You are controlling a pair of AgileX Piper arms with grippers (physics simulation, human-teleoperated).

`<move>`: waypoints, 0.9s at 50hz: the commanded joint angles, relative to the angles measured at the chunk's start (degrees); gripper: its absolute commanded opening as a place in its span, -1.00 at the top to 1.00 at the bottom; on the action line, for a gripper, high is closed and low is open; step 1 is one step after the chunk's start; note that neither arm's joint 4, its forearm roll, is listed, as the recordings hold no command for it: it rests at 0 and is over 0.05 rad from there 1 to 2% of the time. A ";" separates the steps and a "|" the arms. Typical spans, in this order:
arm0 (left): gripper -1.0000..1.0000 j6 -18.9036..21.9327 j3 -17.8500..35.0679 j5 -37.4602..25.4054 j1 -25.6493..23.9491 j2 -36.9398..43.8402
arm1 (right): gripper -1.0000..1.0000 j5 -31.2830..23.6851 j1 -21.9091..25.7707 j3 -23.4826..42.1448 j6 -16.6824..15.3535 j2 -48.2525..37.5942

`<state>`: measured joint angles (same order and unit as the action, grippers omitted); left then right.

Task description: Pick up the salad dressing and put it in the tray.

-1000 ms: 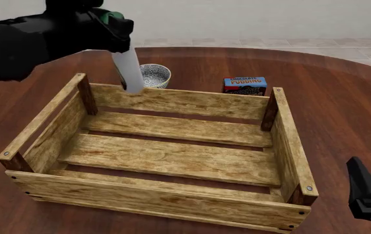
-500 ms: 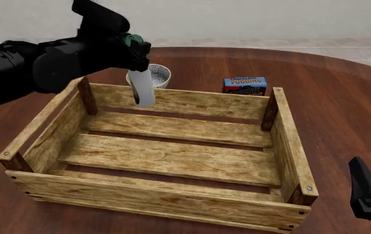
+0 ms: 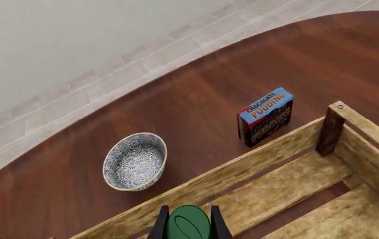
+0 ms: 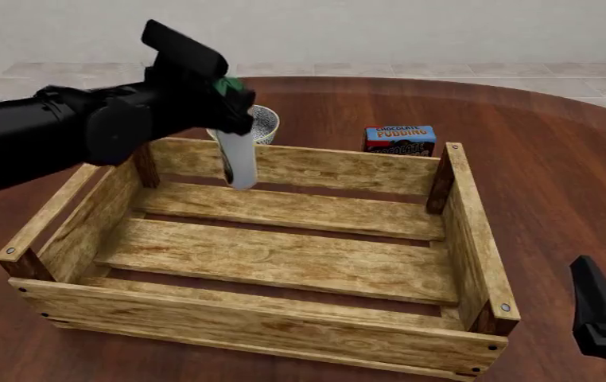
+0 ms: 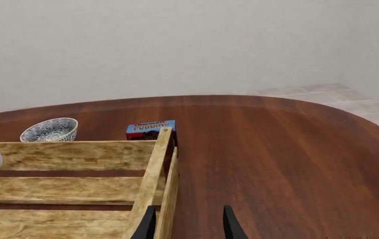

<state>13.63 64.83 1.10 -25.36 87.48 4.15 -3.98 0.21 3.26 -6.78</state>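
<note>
salad dressing: slim white bottle, green cap | left claw: clamped on cap | right claw: apart

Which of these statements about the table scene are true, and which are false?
1. The left end effector holds the salad dressing by its green cap end. True.
2. The bottle lies flat on the tray floor. False: it hangs in the air above the tray's far left part.
3. The pudding box sits inside the tray. False: it stands on the table beyond the far wall.
4. The patterned bowl is outside the tray. True.
5. The right end effector grips the tray's wall. False: it is open, holding nothing.
</note>
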 commanded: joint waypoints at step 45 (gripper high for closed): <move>1.00 4.38 -3.82 4.86 0.47 4.11 | -1.00 0.20 -0.43 0.10 0.77 -0.49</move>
<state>17.80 61.43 5.08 -24.88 91.22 4.41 -4.35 0.26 3.94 -7.24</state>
